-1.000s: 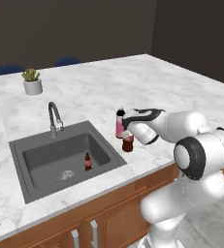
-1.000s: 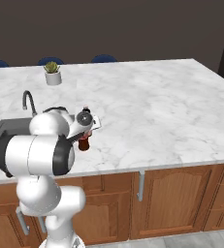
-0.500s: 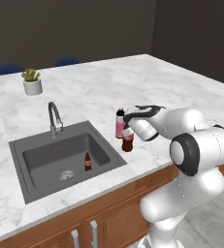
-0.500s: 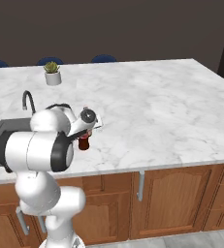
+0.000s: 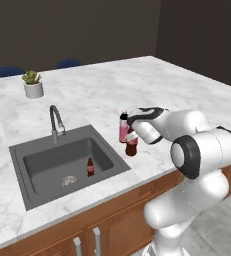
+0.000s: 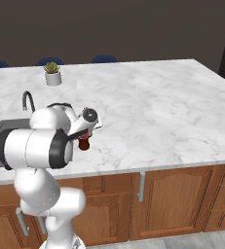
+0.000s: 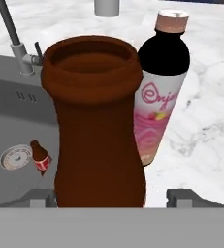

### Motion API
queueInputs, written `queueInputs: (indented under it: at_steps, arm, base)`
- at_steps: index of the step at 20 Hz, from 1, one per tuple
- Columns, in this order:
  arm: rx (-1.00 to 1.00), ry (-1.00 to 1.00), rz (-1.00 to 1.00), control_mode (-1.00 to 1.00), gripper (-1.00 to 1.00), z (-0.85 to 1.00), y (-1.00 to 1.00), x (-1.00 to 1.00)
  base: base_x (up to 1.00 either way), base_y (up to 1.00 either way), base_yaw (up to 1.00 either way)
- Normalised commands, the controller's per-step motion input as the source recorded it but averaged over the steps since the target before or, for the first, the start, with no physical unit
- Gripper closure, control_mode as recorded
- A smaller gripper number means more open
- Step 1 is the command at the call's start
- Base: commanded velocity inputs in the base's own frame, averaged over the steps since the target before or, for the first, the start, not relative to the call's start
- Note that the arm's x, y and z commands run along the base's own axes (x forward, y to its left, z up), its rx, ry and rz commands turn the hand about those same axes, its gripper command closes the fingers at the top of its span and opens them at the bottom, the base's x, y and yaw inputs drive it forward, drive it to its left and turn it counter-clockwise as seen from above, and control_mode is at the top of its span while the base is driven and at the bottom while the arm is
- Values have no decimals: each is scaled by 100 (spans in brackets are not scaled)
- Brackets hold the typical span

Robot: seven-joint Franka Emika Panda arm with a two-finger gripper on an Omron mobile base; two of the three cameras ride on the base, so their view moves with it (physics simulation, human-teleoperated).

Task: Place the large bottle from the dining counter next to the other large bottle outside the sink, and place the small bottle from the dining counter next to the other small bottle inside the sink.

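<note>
Brown large bottle (image 7: 96, 126) stands beside the other large bottle (image 7: 160, 92) (gripper (image 7: 116, 196) released).

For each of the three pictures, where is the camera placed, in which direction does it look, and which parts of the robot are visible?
Left base view: behind the arm's left, facing forward-down at the sink; arm at lower right.
Right base view: behind the arm's right, over the dining counter; arm at lower left.
Hand view: on the hand, along the gripper, whose fingertips flank the large bottle.
Shared: the large bottle beside the other large bottle, in the left and hand views.
</note>
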Motion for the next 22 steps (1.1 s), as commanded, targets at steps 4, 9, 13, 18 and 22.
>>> queueInputs:
  at_steps: [4,9,13,18,22]
  arm:
    - [0,0,6,-100,-100,-8,3,-34]
    - [0,-3,7,-100,-100,-1,1,-40]
    - [0,-10,8,-100,-100,29,1,-54]
    - [0,-6,3,-100,-100,62,0,-31]
    - [0,0,0,-100,-100,46,0,-2]
  base:
    - [0,0,0]
    - [0,0,0]
    - [0,0,0]
    - [0,0,0]
    - [0,0,0]
